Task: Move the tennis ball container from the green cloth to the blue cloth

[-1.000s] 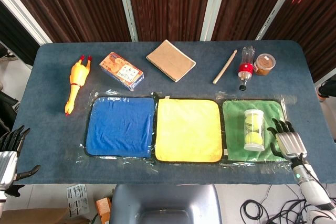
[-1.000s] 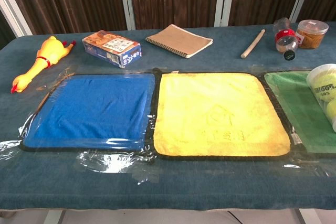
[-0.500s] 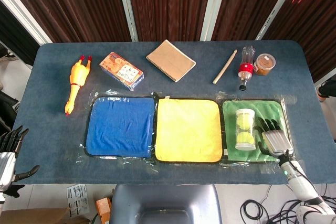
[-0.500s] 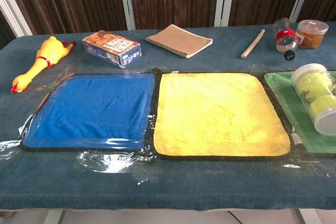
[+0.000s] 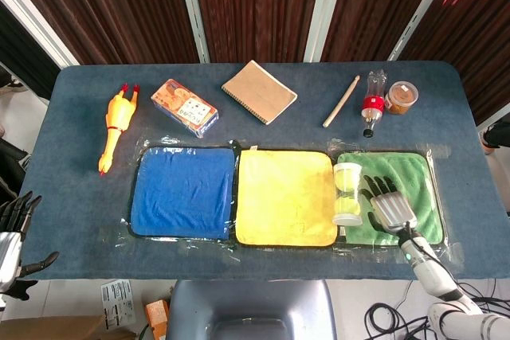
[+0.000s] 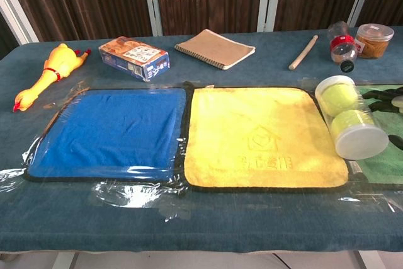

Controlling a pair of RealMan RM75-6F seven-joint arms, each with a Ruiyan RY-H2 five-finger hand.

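Note:
The tennis ball container point(image 5: 347, 193) is a clear tube with two yellow balls and a white lid. It lies across the seam between the yellow cloth point(image 5: 284, 197) and the green cloth point(image 5: 406, 177); in the chest view the container point(image 6: 350, 124) points its lid at the camera. My right hand point(image 5: 388, 206) hovers over the green cloth, fingers spread, close against the tube's right side; no closed grasp shows. Its dark fingertips point(image 6: 385, 96) enter the chest view at the right edge. The blue cloth point(image 5: 183, 193) lies bare at the left. My left hand point(image 5: 12, 232) hangs off the table's left corner, fingers apart.
Along the far side lie a rubber chicken point(image 5: 115, 121), a printed box point(image 5: 184, 107), a brown notebook point(image 5: 259, 91), a wooden stick point(image 5: 341, 102), a red-labelled bottle point(image 5: 372, 103) and a small jar point(image 5: 401, 97). Clear plastic film is taped around the cloths.
The container has travelled left from the middle of the green cloth to its left edge, onto the yellow cloth's border. My right hand followed it leftward, staying at its right side. The left hand stayed put.

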